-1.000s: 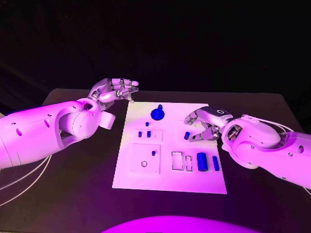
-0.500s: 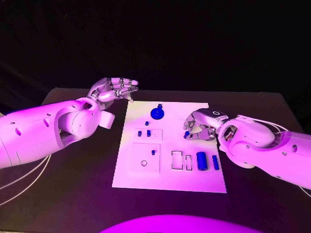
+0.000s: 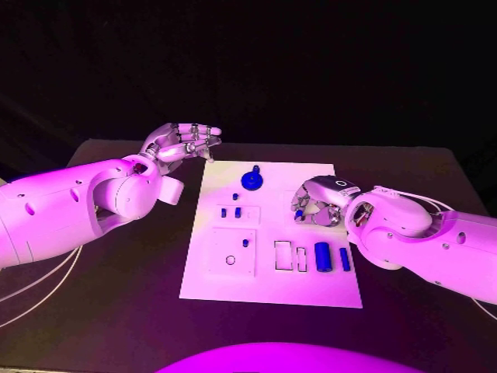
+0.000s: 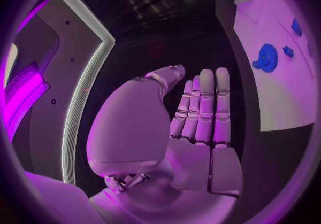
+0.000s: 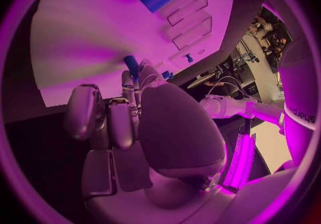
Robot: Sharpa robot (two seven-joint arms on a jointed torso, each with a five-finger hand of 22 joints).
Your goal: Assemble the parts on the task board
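Right silver hand [image 3: 319, 203] shifts toward frame centre, pinching one small blue peg [image 3: 299, 212] over the white task board [image 3: 273, 287] | left silver hand [image 3: 182, 142] upper left, empty, fingers straight | one round blue gear [image 3: 252, 182], two blue cylinders [image 3: 322, 257] lying flat lower right

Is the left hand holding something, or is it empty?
Empty. The left hand has its fingers straight and together with nothing in the palm, and it is beside the task board, not on it.

Left hand [image 3: 185, 142] raised, fingers straight; right hand [image 3: 316, 203] lowered, fingers pinched.
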